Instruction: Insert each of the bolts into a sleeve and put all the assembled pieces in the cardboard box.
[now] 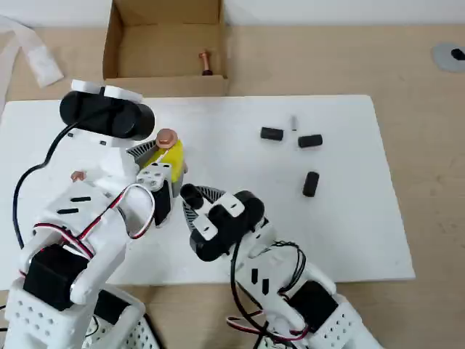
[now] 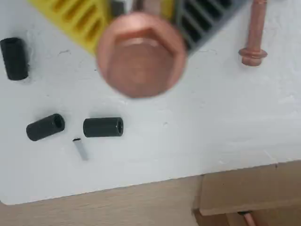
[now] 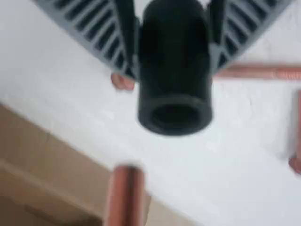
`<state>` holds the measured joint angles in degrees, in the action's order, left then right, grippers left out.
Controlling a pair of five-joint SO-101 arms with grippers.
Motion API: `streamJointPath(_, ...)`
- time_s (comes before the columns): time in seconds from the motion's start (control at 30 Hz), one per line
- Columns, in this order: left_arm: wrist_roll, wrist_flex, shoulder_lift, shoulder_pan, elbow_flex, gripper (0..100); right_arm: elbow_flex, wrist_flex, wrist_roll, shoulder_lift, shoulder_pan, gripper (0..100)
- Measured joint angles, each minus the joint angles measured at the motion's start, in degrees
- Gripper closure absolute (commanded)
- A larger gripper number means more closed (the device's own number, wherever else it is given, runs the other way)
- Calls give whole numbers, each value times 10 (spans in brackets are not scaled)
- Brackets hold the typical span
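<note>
From above: left pincer (image 1: 161, 145) clamped on a copper bolt (image 1: 166, 137), head turned up toward the camera, over the middle-left of the white board (image 1: 349, 240). Just beside it, toward the nearer edge, right pincer (image 1: 197, 199) closed around a black sleeve (image 1: 189, 194). Bolt and sleeve close but apart, not yet joined; hard to tell from here how the two axes line up. Well off to the other side, three loose sleeves (image 1: 272, 134) lying flat; at the far edge, the cardboard box (image 1: 116, 43) with one copper piece (image 1: 205, 62) inside. From the left wrist: bolt (image 2: 141, 54) seen head-on, gripped by its shank between a yellow and a grey finger of the left pincer (image 2: 141, 7), long axis running straight toward the lens. Beyond it on the board, a spare bolt (image 2: 254, 33) and the loose sleeves (image 2: 103, 127). From the right wrist: sleeve (image 3: 174, 89) pinched across its body by the right pincer (image 3: 174, 28), open bore facing out past the fingertips. Near that bore and closer to the lens, blurred, a copper shank (image 3: 124, 195), probably the held bolt's, offset to one side of the hole and not entering it. Judged from this: mating step in hand, turning on bringing shank tip and bore onto one line before pushing together.
</note>
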<state>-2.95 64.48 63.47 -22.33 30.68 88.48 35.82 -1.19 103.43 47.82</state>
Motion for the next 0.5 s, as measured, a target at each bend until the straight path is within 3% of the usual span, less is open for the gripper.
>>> streamJointPath(0.5, -4, 0, 0, -20, 5, 995, 0, -31, 0, 0, 0, 989)
